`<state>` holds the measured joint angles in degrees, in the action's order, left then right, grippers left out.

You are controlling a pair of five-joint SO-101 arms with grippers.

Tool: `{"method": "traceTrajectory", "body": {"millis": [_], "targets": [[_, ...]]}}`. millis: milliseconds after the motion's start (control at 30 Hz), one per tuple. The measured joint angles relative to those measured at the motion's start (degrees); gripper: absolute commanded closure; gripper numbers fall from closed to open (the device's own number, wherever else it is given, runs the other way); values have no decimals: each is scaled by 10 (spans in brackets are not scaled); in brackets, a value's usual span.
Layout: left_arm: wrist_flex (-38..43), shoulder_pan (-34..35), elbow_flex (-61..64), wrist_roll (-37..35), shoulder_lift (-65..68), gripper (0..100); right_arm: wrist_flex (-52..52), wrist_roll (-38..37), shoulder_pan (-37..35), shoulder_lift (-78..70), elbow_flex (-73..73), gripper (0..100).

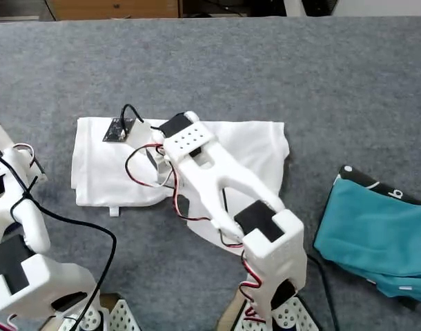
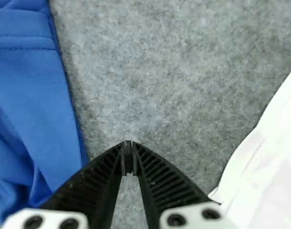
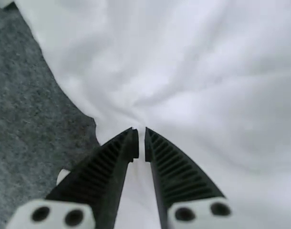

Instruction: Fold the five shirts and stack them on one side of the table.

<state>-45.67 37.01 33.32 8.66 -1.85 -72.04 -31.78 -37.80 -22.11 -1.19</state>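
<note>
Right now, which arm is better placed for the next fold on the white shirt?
Likely right. The right pincer is shut just above the white shirt, no fabric bunching at its tips. The left pincer is shut over table, between a blue shirt and the white one's edge.

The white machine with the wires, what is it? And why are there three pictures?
Those are two robot arms that fold shirts on a grey table. One picture looks down from above. The other two come from little cameras on each arm's wrist, so you see black pinching fingers up close. A white shirt lies spread in the middle, a teal shirt sits to one side, and a blue shirt lies near the left gripper, which is shut and empty. The right gripper is shut and empty over the white shirt.
</note>
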Motion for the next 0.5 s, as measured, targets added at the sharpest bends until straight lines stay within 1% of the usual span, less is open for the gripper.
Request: {"method": "traceTrajectory", "body": {"millis": [67, 133, 300, 367, 500], "targets": [[-25, -2, -18, -2, 0, 981, -6, 0, 16, 4, -17, 955], [-62, -18, -48, -10, 0, 981, -11, 0, 40, 4, -28, 955], [-211, -109, -161, -10, 4, 981, -22, 0, 111, 4, -32, 955], [-225, -145, -185, -10, 6, 981, -22, 0, 139, 4, -32, 955], [-187, -189, -207, -11, 52, 981, -13, -3, 185, -1, -32, 956]]}}
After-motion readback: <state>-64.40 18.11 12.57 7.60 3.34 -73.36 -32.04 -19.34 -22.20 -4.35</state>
